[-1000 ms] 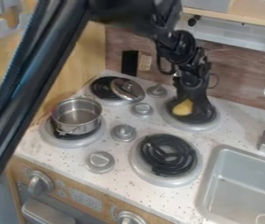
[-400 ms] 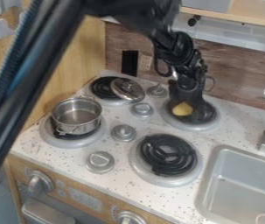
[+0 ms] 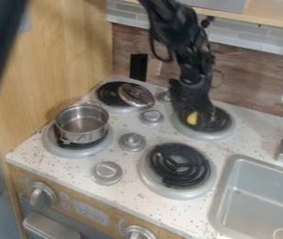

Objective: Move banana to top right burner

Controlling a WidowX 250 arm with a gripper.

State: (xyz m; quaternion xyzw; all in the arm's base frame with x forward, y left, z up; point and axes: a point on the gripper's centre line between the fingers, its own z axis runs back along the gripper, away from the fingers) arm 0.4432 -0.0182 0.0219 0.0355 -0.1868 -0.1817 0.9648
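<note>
On the dotted stove top (image 3: pixel 131 196), a pot (image 3: pixel 81 128) is set on the left burner (image 3: pixel 64 151). A lid (image 3: pixel 136 95) is tipped on the upper left burner (image 3: pixel 107 94).

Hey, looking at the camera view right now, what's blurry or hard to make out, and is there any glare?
Camera view: the black robot gripper looks soft and dark, blending into the black coil burner under it; the small yellow banana is partly hidden there. Bright highlights on the round silver metal lid; no strong glare on the speckled white countertop.

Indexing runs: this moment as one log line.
banana: at top right burner, partly hidden | gripper: over same burner, grip unclear | pot: bottom left burner | lid: top left burner
</note>
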